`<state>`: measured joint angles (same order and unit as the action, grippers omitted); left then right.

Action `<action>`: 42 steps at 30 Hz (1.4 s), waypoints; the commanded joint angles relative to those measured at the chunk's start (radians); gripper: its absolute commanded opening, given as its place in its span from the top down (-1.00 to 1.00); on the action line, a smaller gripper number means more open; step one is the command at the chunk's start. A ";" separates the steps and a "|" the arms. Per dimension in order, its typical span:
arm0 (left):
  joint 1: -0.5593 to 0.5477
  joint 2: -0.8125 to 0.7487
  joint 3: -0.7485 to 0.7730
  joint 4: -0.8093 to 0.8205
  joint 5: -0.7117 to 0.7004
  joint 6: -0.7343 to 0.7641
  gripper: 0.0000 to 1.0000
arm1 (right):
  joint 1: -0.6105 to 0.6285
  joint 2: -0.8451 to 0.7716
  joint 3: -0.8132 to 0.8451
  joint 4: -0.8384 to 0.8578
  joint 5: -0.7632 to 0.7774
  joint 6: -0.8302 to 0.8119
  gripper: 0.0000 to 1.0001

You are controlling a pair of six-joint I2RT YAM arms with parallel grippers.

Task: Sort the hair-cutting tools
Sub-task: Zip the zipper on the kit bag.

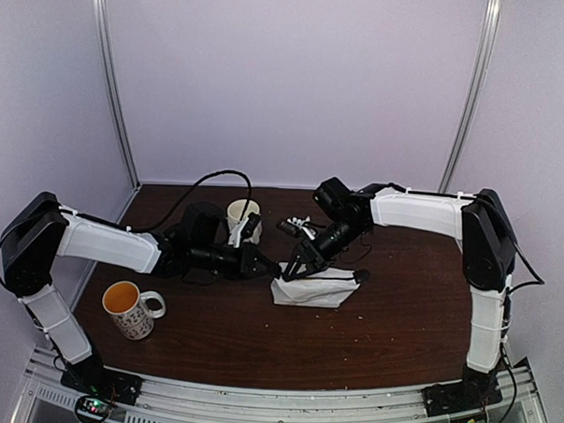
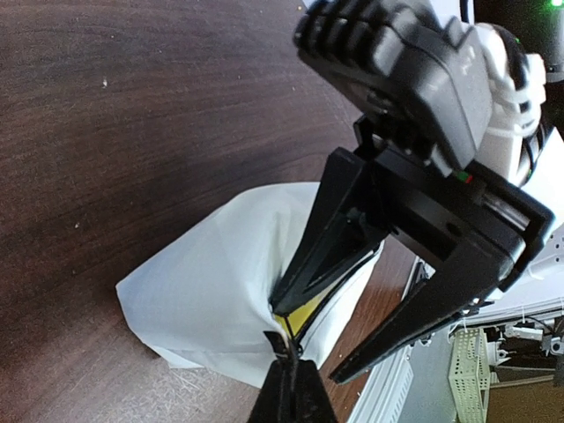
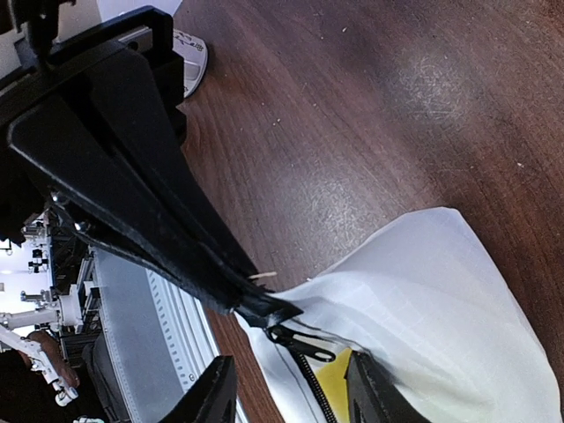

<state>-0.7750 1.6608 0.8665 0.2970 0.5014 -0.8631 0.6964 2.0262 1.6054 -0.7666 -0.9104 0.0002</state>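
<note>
Left wrist view: left jaws closed, pinching pouch (image 2: pixel 203 300) lip at bottom centre; right jaws open, one finger (image 2: pixel 328 231) in the mouth, sponge (image 2: pixel 298 315) just inside.

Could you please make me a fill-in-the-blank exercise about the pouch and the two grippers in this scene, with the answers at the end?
1. On the dark brown wooden table lies a zip pouch of ____ fabric.
2. The left gripper is ____ on the pouch's edge beside the zip.
3. The right gripper has its jaws ____, with one finger inside the pouch.
4. The block that shows inside the pouch is ____ in colour.

Missing words: white; shut; open; yellow.
</note>
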 commanded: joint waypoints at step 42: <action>0.006 -0.038 0.039 -0.080 -0.053 0.092 1.00 | -0.058 0.008 0.036 -0.050 -0.077 -0.040 1.00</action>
<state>-0.7723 1.6604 0.8757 0.2325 0.4904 -0.8173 0.6613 2.0605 1.6188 -0.7422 -0.9993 0.0246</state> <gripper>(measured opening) 0.017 0.006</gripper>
